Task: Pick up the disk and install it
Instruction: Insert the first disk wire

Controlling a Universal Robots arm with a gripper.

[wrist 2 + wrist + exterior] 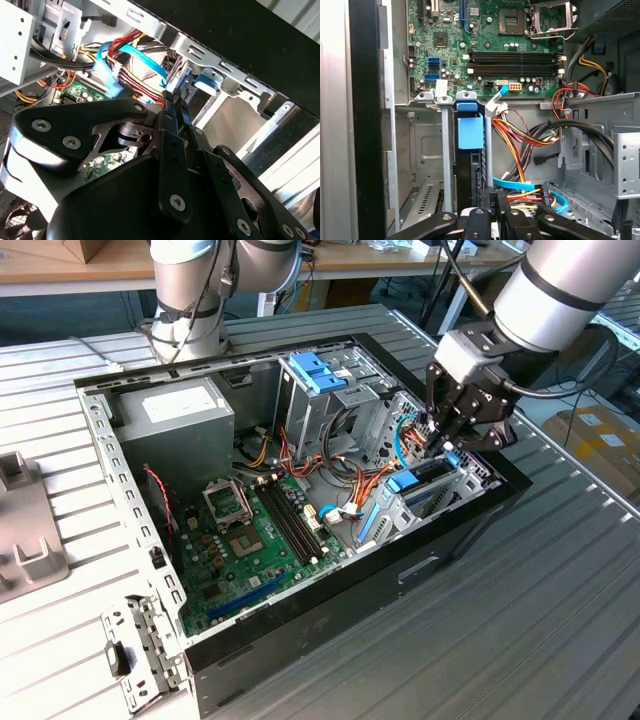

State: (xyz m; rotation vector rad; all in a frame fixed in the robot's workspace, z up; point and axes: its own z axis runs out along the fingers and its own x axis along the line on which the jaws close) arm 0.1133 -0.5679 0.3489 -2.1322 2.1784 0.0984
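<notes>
The disk (470,167) stands on edge in a slot of the metal drive bay at the corner of the open computer case, its dark body capped by a blue plastic piece (470,131). In the exterior view the disk (428,483) sits low in the bay on that view's right. My gripper (447,445) hangs just above its end away from the blue piece, inside the case. Both wrist views show my gripper (496,196) (172,97) with the black fingers pressed together, tips beside the disk's edge. Whether they pinch any part of it is hidden.
A bundle of red, orange and light-blue cables (520,150) runs right beside the bay. The green motherboard (250,540), the grey power supply box (175,425) and a metal cage with light-blue handles (320,375) share the case. A second arm's base (190,300) stands behind.
</notes>
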